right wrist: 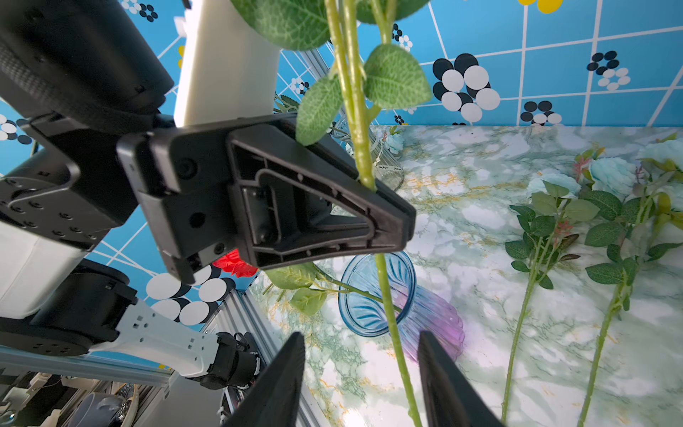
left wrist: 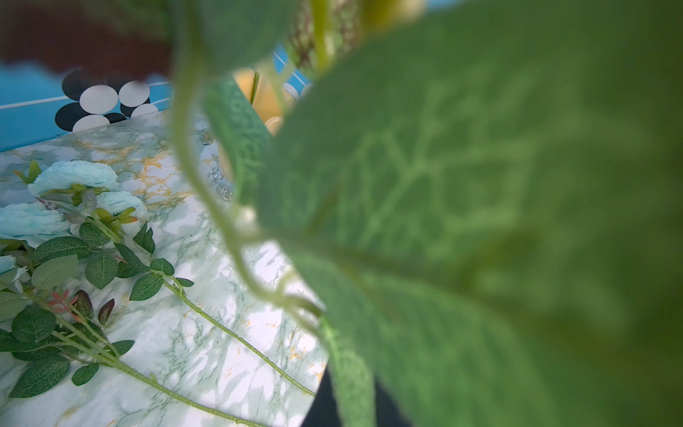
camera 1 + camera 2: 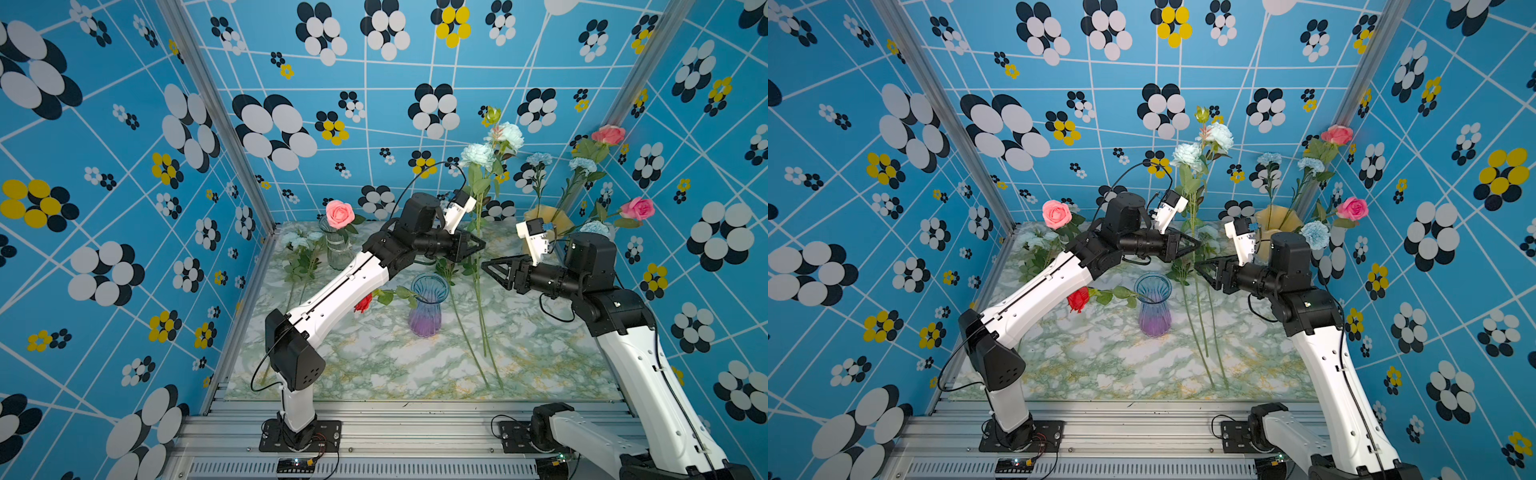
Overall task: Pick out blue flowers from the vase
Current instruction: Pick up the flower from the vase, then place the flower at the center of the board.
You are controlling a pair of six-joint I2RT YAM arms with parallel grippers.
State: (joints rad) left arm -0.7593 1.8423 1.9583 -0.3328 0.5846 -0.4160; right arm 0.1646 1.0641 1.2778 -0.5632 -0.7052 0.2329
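Two blue flowers (image 3: 478, 154) (image 3: 1187, 153) stand upright on long green stems, and my left gripper (image 3: 478, 245) (image 3: 1196, 246) (image 1: 391, 218) is shut on those stems. Leaves fill the left wrist view and hide that gripper's jaws. Just below it, my right gripper (image 3: 485, 266) (image 3: 1198, 266) (image 1: 362, 369) is open. A stem (image 1: 397, 351) runs between its fingers, touching neither. More blue flowers (image 3: 540, 158) stand in a yellow vase (image 3: 557, 218) (image 3: 1287, 216) at the back right. Others lie on the table at the back left (image 3: 299, 241) (image 2: 74, 177) (image 1: 610, 173).
A blue-and-purple glass vase (image 3: 428, 307) (image 3: 1153, 303) (image 1: 369, 295) with a red rose (image 3: 363, 302) stands mid-table beneath both grippers. A clear glass vase (image 3: 338, 249) with a pink rose (image 3: 340, 212) is at the back left. Pink roses (image 3: 638, 208) lean from the yellow vase.
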